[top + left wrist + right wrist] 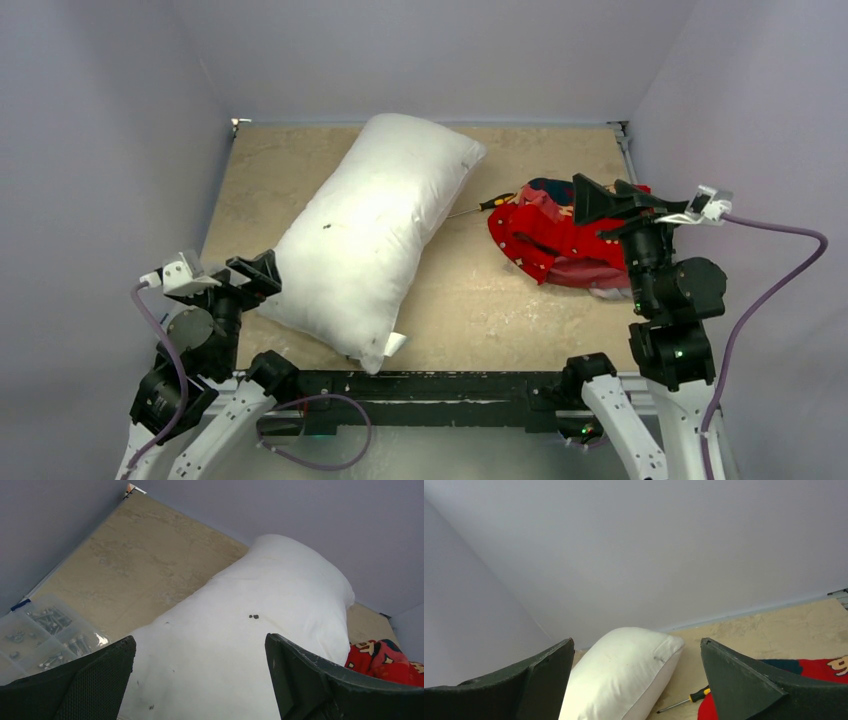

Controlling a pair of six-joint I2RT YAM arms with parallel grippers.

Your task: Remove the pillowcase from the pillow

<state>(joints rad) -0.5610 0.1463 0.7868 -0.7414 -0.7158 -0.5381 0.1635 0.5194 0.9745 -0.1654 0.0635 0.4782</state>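
Left pincer [258, 272] gapes beside plump white pillow [370, 230]; red pillowcase [545, 235] crumpled apart.

It looked like a robot lab: a table [480, 300] boxed in by bare grey walls [420, 50], with a screwdriver [482, 205] and a box of screws [45, 630].

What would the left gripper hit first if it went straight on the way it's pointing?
The pillow. The open left gripper points at its white side, which fills the gap between its jaws. Depth is hard to judge, but nothing else shows in between.
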